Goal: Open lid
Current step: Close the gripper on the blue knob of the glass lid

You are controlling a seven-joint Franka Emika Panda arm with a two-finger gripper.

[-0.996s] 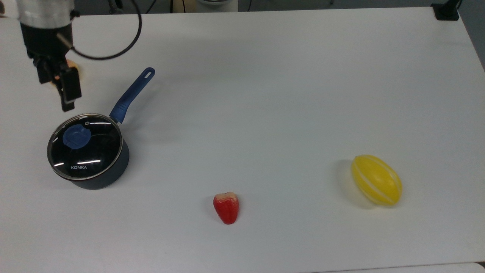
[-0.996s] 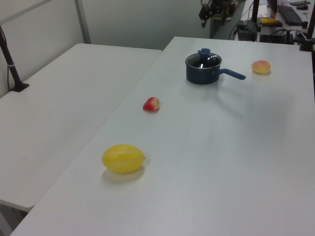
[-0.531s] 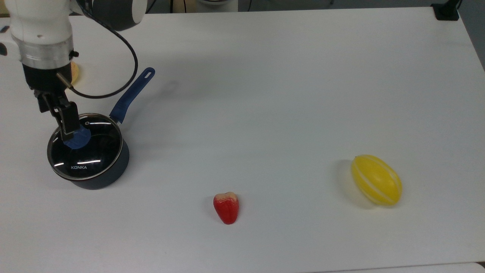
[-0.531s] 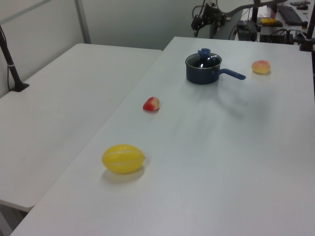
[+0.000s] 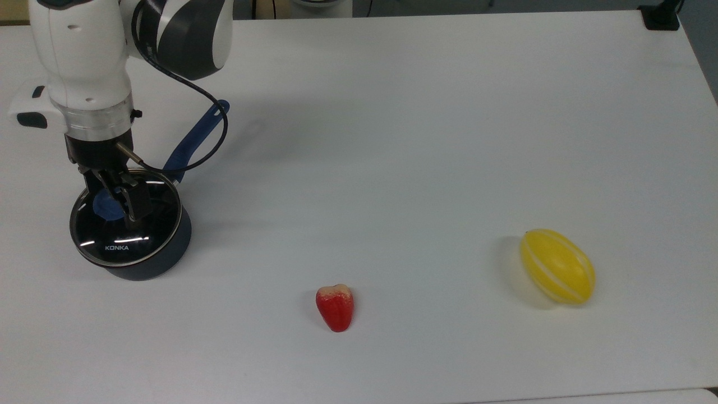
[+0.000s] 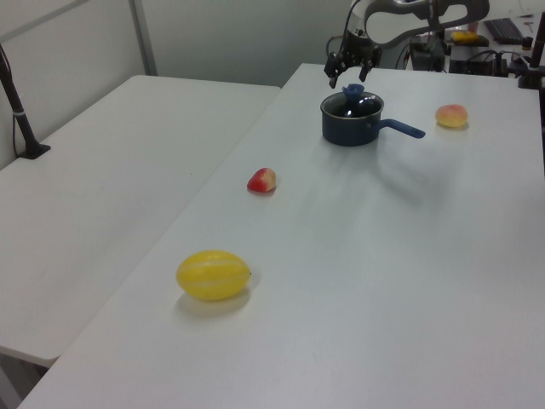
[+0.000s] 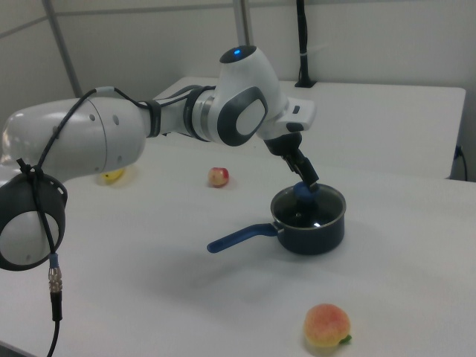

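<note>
The lid (image 5: 150, 224), clear glass with a metal rim and white KONKA lettering, sits flat on the black saucepan (image 5: 160, 261) at the top view's left. Its blue knob (image 5: 104, 206) is partly covered by my gripper (image 5: 115, 195), which hangs open just over it with one finger on each side. In the left view the gripper (image 6: 347, 75) hovers a little above the knob (image 6: 352, 89), fingers spread. The right view shows the gripper (image 7: 306, 181) right at the knob (image 7: 303, 193) on the saucepan (image 7: 311, 227).
The pan's blue handle (image 5: 193, 140) points toward the table's far side in the top view, under the arm's cable. A red fruit (image 5: 335, 307) and a yellow melon (image 5: 557, 266) lie on the white table (image 5: 426, 140). A peach (image 7: 326, 327) lies near the pan.
The arm has come down and forward from behind the pan until the gripper stands over the lid's knob. The lid and pan have not moved.
</note>
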